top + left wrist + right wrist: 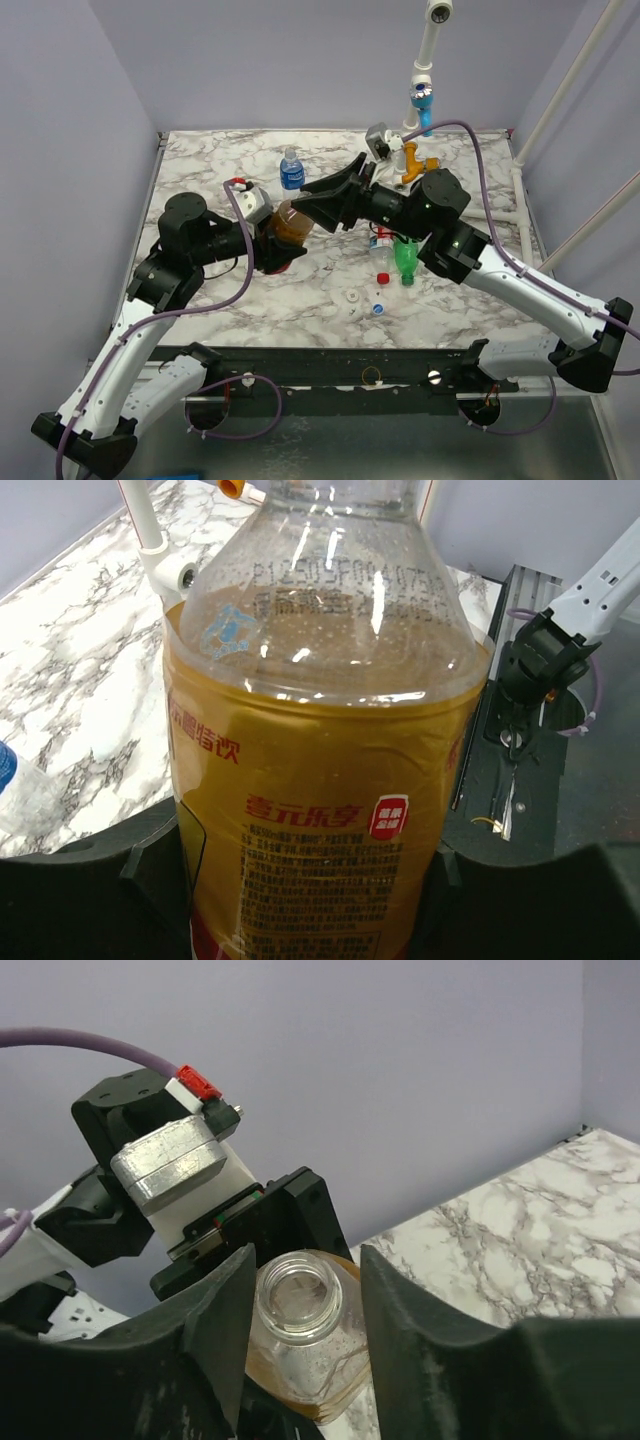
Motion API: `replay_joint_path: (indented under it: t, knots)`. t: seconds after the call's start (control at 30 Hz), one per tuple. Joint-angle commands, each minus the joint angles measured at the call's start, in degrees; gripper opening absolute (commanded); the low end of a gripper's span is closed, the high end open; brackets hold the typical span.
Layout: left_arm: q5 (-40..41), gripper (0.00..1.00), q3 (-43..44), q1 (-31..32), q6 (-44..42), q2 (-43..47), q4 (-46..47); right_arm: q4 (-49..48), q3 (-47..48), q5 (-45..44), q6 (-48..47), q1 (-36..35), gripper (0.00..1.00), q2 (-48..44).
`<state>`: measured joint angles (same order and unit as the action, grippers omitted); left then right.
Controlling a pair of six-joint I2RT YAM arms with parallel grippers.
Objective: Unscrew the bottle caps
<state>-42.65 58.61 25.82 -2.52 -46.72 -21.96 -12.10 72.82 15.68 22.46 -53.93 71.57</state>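
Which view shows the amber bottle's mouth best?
Right wrist: it looks down on the amber bottle, whose neck is open with no cap on it. Left wrist shows only the body and label, with the neck cropped at the top. Top external shows just a bit of the amber body, mouth hidden.

Held bottle (293, 220) left of centre, between fingers of left gripper (280, 245); its neck between fingers of right gripper (303, 207).
Far bottle (291, 168) on its side on table (200, 170), behind held bottle.
Third bottle (381, 245) and fourth bottle (405, 258) right of centre, side by side under right arm.
First cap (382, 277) just near of them; second cap (352, 300) and third cap (378, 308) nearer still.
Pipe fittings (420, 160) far right.
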Motion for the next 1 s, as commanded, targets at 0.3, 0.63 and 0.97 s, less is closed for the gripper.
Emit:
replay_joint_path:
  t: [0.3, 0.63, 0.97]
  knots:
    - [5.8, 0.99, 1.9, -0.3, 1.0, 1.4, -0.2, 6.0, 2.9, -7.5, -6.2, -0.3, 0.13, 2.7]
    - [25.7, 0.99, 11.2, -0.3, -0.8, 0.0, -19.2, 6.9, -2.1, -24.4, -19.3, -0.1, 0.10, 5.4]
    - [25.5, 0.99, 20.1, -0.4, 0.8, -6.3, -33.4, -7.8, -4.7, -30.8, -25.0, 5.2, 0.10, 20.4]
